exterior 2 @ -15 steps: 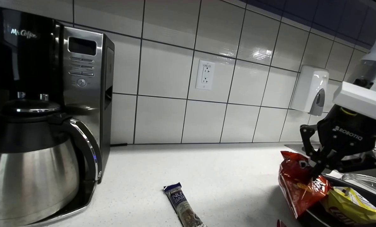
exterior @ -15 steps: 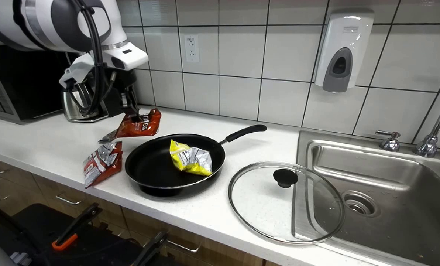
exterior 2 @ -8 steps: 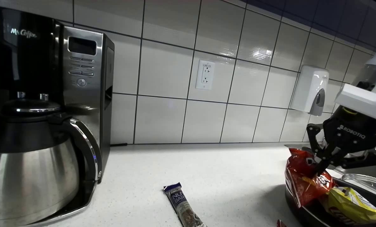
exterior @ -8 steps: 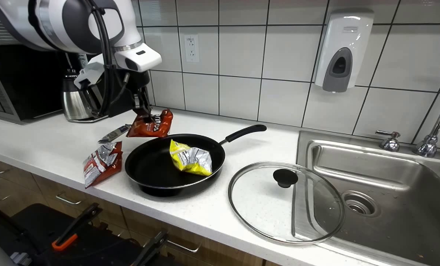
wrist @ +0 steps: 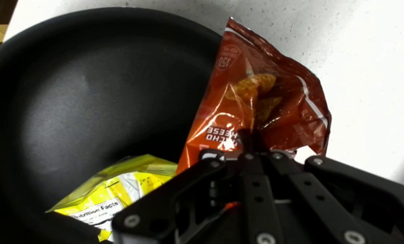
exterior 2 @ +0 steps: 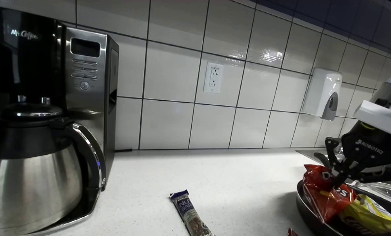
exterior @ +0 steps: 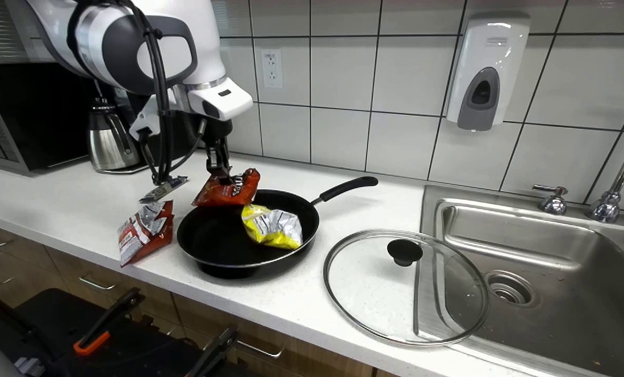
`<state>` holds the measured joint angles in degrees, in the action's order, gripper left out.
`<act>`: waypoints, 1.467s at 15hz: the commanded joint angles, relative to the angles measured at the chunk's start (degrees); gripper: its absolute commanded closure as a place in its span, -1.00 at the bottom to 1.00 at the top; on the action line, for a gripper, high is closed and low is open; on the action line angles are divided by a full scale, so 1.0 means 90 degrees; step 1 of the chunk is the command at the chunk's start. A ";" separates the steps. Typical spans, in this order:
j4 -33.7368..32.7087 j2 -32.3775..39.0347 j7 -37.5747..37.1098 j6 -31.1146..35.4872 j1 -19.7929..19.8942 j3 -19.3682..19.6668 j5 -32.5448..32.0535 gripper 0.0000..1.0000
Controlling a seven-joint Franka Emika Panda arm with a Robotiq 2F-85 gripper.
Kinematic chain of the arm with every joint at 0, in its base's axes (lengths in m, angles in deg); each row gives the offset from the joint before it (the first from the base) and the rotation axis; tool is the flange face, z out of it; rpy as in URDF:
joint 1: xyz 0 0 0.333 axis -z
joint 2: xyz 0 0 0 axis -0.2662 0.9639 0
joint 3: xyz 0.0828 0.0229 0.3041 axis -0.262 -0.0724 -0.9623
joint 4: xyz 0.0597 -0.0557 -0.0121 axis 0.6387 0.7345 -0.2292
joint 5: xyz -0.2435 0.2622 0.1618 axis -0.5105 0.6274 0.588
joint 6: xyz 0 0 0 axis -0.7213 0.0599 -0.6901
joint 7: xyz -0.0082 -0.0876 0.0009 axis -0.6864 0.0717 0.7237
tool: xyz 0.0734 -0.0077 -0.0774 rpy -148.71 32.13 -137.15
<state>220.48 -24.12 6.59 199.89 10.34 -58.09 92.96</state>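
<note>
In an exterior view, a red Doritos bag is pinched by the gripper over the edge of a black frying pan, in which a yellow Lay's bag is contained. A second red snack bag is seen beside the pan; the sink is partly covered by a glass lid. In an exterior view, a nut bar is shown between a Mr. Coffee coffee maker and the pan. In the wrist view, the fingers are pressed together on the Doritos bag.
</note>
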 commanded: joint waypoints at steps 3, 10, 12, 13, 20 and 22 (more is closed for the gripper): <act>-0.0004 0.0206 0.1127 0.0074 0.0060 0.0225 0.0970 1.00; 0.0004 0.0522 0.1995 0.0011 0.0122 0.0736 0.1548 1.00; 0.0006 0.0619 0.2192 0.0013 0.0121 0.0860 0.1643 1.00; 0.0006 0.0649 0.2303 0.0024 0.0115 0.0917 0.1719 1.00; 0.0006 0.0798 0.2477 0.0026 0.0103 0.1137 0.1725 1.00; 0.0006 0.0785 0.2506 0.0032 0.0098 0.1152 0.1720 1.00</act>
<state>220.54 -17.00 26.54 199.99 10.78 -48.23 107.32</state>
